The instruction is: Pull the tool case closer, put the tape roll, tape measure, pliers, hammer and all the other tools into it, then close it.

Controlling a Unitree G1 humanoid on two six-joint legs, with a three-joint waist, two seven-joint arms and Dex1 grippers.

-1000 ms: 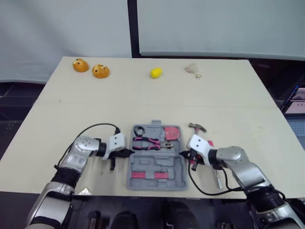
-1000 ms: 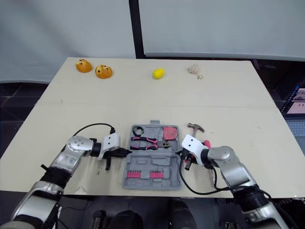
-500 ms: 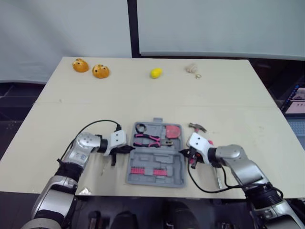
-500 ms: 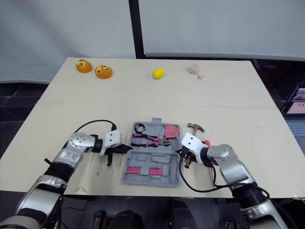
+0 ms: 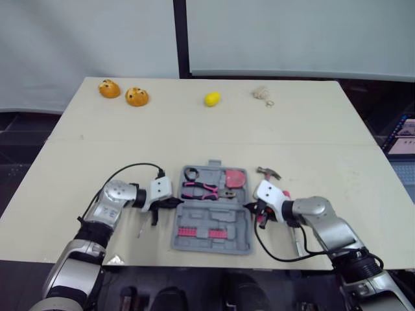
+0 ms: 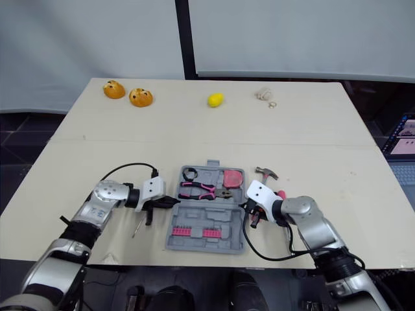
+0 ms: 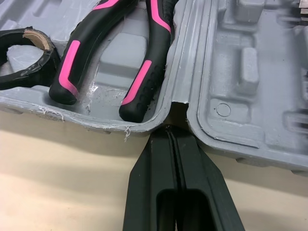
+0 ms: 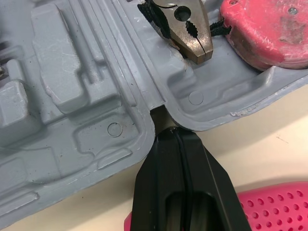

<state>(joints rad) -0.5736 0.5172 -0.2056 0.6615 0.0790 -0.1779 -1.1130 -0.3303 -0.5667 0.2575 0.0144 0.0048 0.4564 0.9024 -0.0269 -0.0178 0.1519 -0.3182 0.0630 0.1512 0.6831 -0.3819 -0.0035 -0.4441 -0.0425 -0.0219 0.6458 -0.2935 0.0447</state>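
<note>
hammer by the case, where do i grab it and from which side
Take the steel-headed hammer by its pink dotted handle, coming down from above with the right gripper, pinching across it. It lies flat on the table beside the grey plastic tool case, and the slim handle suits a pinch better than the head.

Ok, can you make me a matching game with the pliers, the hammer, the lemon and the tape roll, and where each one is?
Things:
1 pliers
2 hammer
3 lemon
4 tape roll

Places:
A on the table, just right of the tool case
B far side of the table
C the case's far left corner
D in the case, middle of its far half

Pairs: 1-D, 2-A, 3-B, 4-C
</note>
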